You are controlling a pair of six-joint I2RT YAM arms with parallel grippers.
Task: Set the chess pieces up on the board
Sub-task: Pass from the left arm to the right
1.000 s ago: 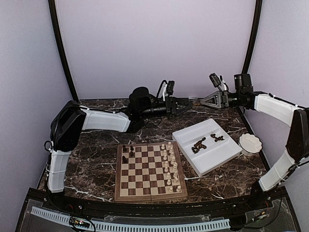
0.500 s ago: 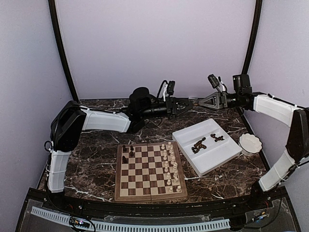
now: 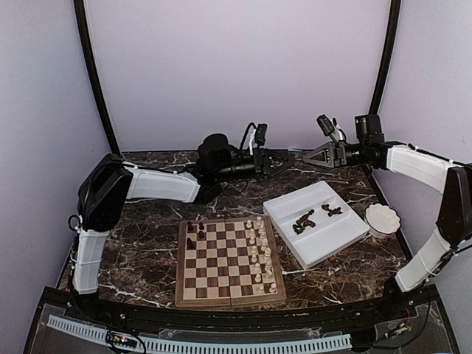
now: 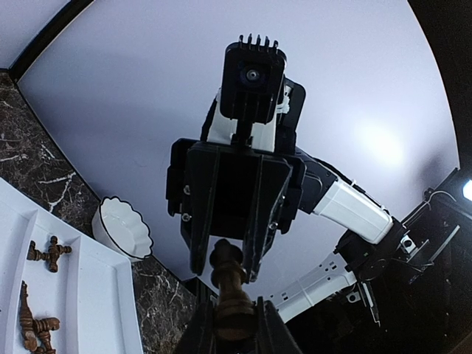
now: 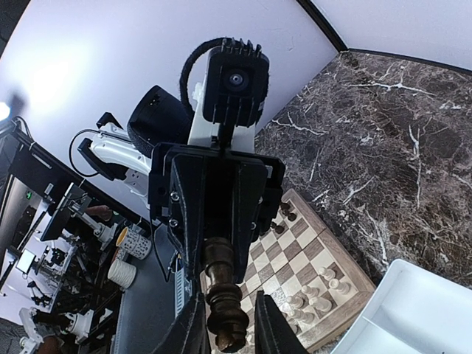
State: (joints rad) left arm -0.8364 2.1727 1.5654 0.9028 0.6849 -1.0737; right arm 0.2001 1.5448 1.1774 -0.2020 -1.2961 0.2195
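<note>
From above, we see the left gripper (image 3: 282,161) and the right gripper (image 3: 310,155) meeting tip to tip in the air beyond the far edge of the board (image 3: 179,265). Whatever sits between them is too small to tell here. A few dark pieces (image 3: 195,232) stand at the board's far left corner, cream pieces (image 3: 258,254) fill its right side, and more dark ones lie in the white tray (image 3: 328,247) just right of the board. The left wrist view adds what the top view hides: a dark piece (image 4: 230,291) clenched between the left fingers, its head reaching the tips of the right gripper facing it. The right wrist view shows that piece from the other end, flanked by the right fingers, with the board far below. We cannot tell whether those jaws pinch it or stand just off it. We judge this a mid-air hand-over. Next, the right jaws need a firm hold before the left ones let go, and then the piece must be stood upright on the board's left side.
</note>
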